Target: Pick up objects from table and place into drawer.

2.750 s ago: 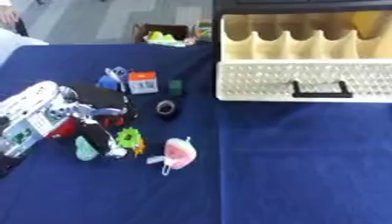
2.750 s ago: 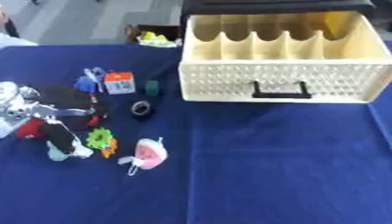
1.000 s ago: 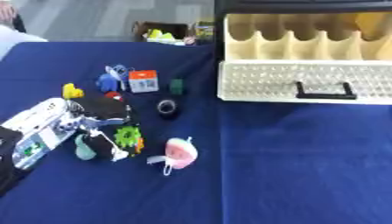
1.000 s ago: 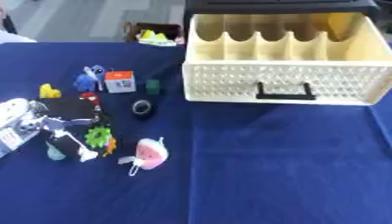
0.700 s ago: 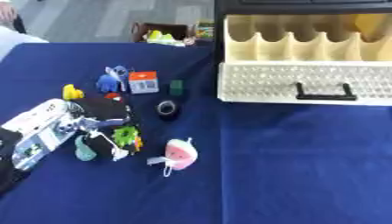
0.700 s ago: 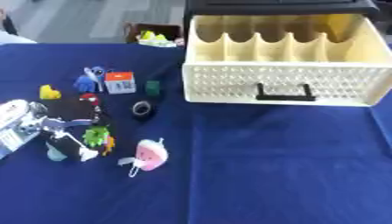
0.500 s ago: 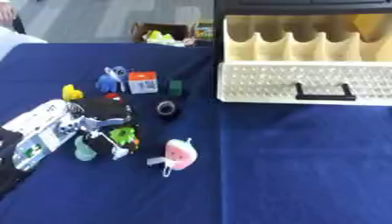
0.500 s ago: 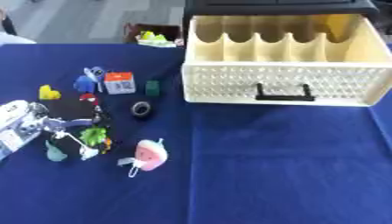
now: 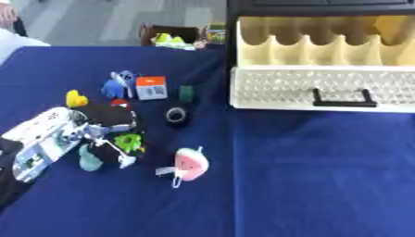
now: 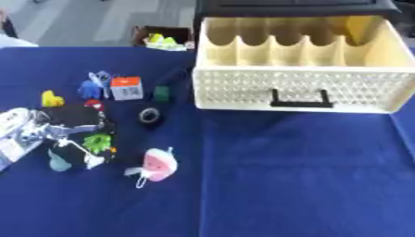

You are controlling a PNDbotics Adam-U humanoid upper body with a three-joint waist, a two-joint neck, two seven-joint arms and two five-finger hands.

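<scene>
Drawer (image 10: 292,88): open at upper right, ready for receiving.
Left hand (image 9: 57,136): lower left among toys; I cannot tell its fingers.
Right hand: not visible.

no readable text anywhere on the table.
the small white box with an orange top (image 9: 152,87) shows a dark smudge of print on its face, but not one letter or number comes clear. the cream plastic drawer with the black handle (image 10: 299,85) carries only a dotted pattern, and the blue cloth-covered table (image 9: 308,176) bears no markings.
</scene>
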